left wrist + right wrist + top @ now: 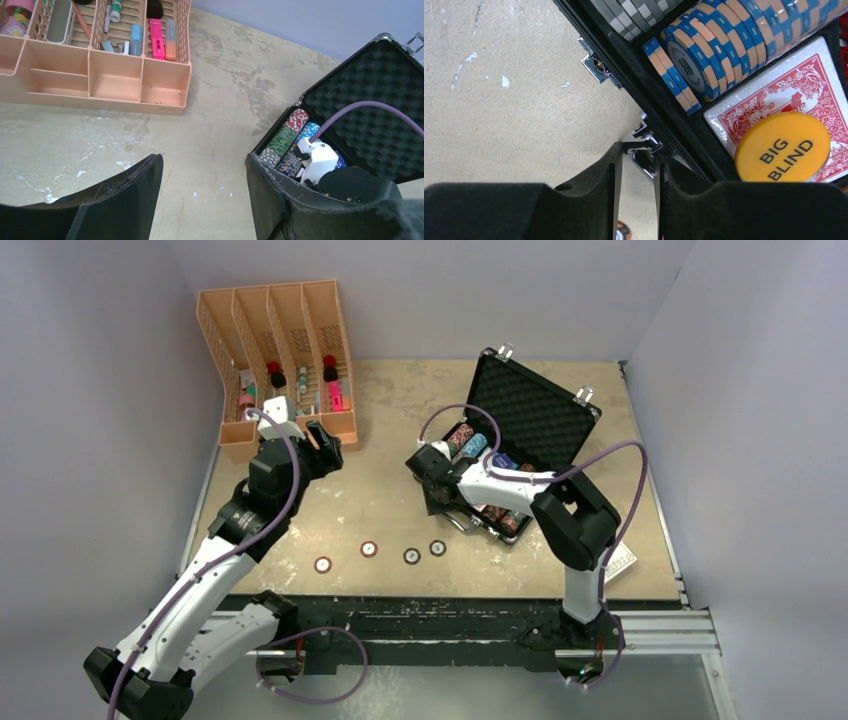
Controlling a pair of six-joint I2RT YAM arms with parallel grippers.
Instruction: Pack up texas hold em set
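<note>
- While the briefcase (535, 405) lies open right of centre in the top view, its long axis runs diagonally from upper left to lower right; the foam-lined lid stands up toward the upper right and the front edge faces lower left.
- Chip rows (470, 443) lie in the base, across that long axis.
- Right wrist view: blue-and-peach chips (724, 30) at the top, a red-backed card deck (774, 82) beneath them, and a yellow BIG BLIND button (782, 146) resting on the deck.
- The right arm bends over the case from the lower right, its wrist angled down to the front edge.
- The right gripper (639, 156) has its fingers at a narrow gap, one on either side of the silver handle (644, 147); cannot tell if the pads actually clamp it.
- The left arm reaches up the left of the frame, its wrist beside the orange rack (275, 330).
- The left gripper (202, 165) is spread wide with nothing between its fingers, over bare table (215, 100).
- Four loose chips (369, 549) lie in a rough row at lower centre, well apart from the case.
</note>
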